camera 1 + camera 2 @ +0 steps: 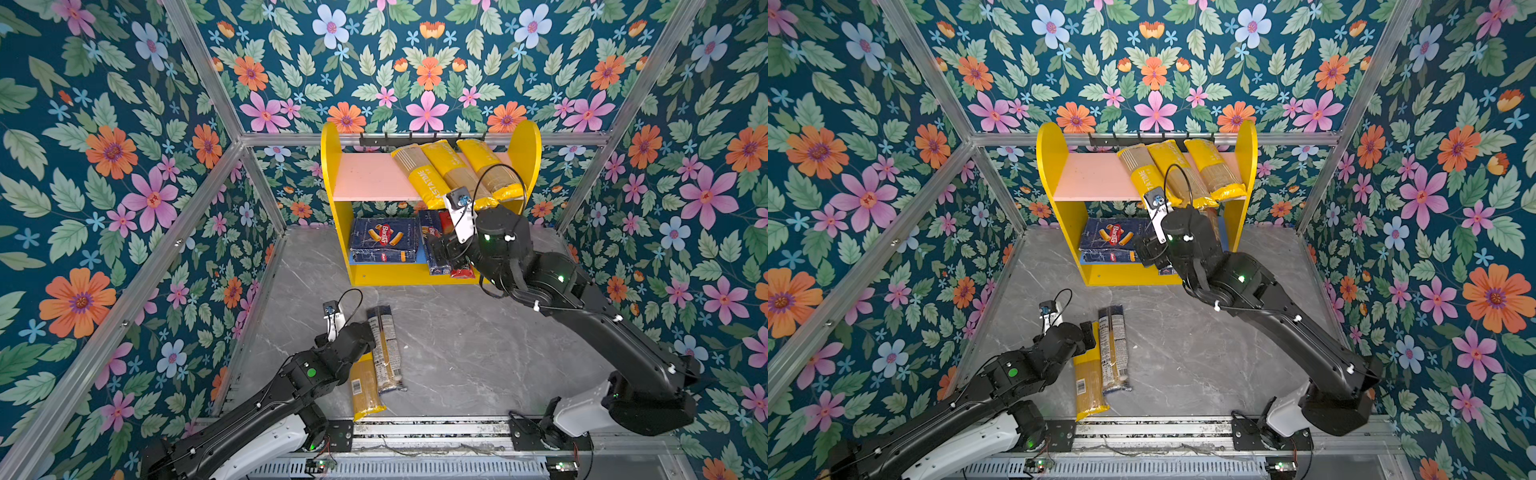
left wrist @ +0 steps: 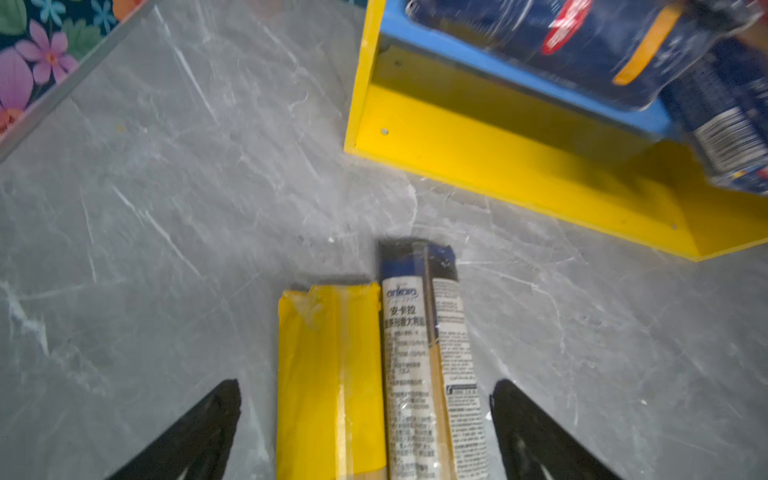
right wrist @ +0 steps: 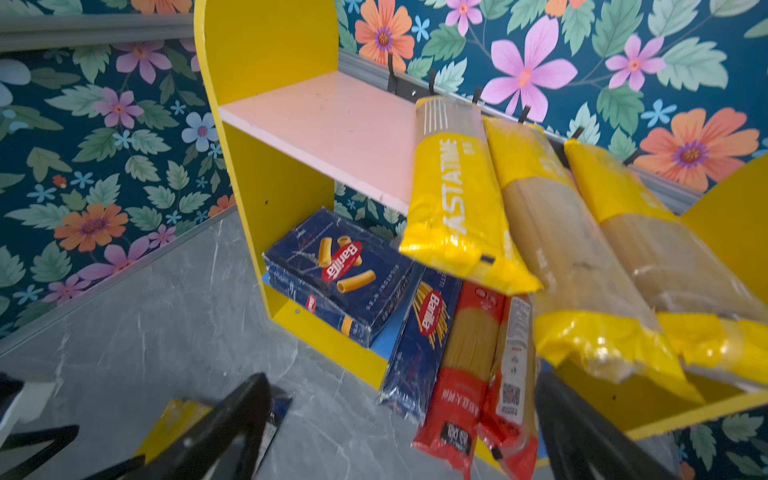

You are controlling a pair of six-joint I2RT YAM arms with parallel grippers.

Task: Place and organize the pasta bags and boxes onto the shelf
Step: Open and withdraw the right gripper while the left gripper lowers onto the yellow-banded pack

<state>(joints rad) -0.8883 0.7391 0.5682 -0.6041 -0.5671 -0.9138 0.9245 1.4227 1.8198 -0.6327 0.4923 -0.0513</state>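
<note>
Overhead, the right arm [image 1: 582, 299] stretches toward the lower tier of the shelf [image 1: 332, 166]; the left arm [image 1: 270, 399] folds low over a yellow bag [image 1: 365, 395] and navy bag [image 1: 386, 353] lying together on the table [image 1: 478, 353]. Left wrist: the left gripper [image 2: 365, 386] gapes wide, straddling both. Right wrist: the right gripper [image 3: 401, 395] stands wide, empty, before red bags [image 3: 469, 353] and Barilla boxes [image 3: 340, 270]; three yellow bags [image 3: 457, 199] top the pink board [image 3: 332, 120].
</note>
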